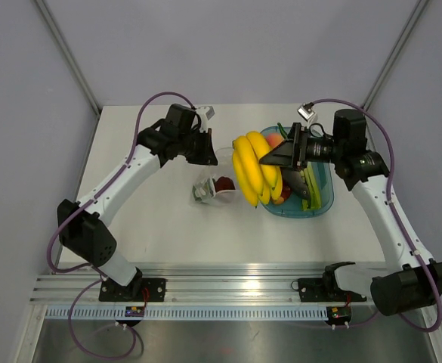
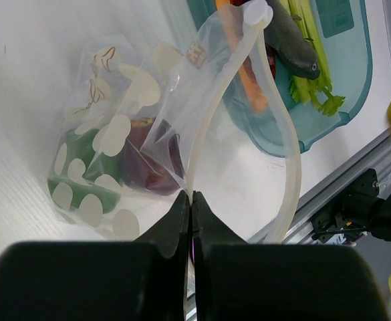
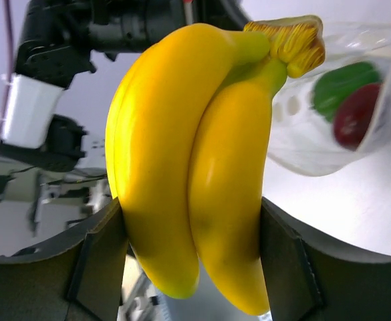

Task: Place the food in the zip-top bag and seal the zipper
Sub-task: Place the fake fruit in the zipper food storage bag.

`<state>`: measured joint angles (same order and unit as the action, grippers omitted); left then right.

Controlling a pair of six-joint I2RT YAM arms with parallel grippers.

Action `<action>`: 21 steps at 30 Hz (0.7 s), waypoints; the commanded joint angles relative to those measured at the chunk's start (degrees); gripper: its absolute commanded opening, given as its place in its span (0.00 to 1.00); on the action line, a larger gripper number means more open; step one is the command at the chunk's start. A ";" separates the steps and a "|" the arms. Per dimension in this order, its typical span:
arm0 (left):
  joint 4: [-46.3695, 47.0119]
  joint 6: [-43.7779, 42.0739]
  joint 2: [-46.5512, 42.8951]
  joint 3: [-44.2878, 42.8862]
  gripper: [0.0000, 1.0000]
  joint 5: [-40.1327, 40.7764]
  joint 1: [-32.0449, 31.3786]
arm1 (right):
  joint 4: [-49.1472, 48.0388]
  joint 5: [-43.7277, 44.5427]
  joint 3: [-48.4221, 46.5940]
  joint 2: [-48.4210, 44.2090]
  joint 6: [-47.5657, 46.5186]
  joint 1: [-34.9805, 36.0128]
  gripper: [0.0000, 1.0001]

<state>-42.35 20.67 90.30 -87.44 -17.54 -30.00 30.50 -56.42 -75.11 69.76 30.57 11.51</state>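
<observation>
My right gripper [image 1: 270, 160] is shut on a yellow banana bunch [image 1: 252, 168], holding it in the air between the teal tray and the bag. In the right wrist view the bananas [image 3: 195, 167] fill the space between both fingers of the right gripper [image 3: 192, 261]. The clear zip-top bag [image 2: 115, 154] with white blobs lies on the table, with a green round fruit [image 2: 81, 190] and a dark red apple [image 2: 152, 157] inside. My left gripper [image 2: 190, 200] is shut on the bag's mouth edge. The zipper [image 2: 275, 120] arches up in an open loop.
The teal oval tray [image 1: 323, 206] stands at the right, under the right arm. It holds an orange piece [image 2: 245, 73], a dark long piece [image 2: 292, 40] and green stalks [image 2: 315, 73]. An aluminium rail [image 1: 236, 283] runs along the table's near edge.
</observation>
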 commanded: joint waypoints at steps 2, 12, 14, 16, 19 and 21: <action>2.09 -2.38 1.10 -2.91 0.00 -1.09 -0.06 | -15.01 -13.35 6.45 -3.48 12.57 0.53 0.11; 3.41 -3.35 2.25 -5.19 0.00 -4.17 -0.06 | -13.37 -14.68 8.84 -2.09 13.55 2.38 0.09; 3.41 -3.61 2.42 -5.81 0.00 -4.52 -0.06 | -13.01 -13.81 8.58 -0.42 14.17 3.16 0.08; 3.33 -4.14 2.16 -5.82 0.00 -4.61 -0.06 | -11.35 -13.01 7.88 0.99 14.61 3.17 0.03; 3.32 -4.76 1.46 -4.94 0.00 -4.78 -0.06 | -6.97 -10.64 5.87 3.63 13.12 3.70 0.07; 3.67 -5.19 1.02 -4.41 0.00 -4.96 -0.06 | -4.93 -9.15 4.72 5.38 12.24 3.61 0.09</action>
<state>-41.54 17.26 92.68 -90.63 -20.25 -30.00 22.46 -67.07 -66.46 73.73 43.31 14.61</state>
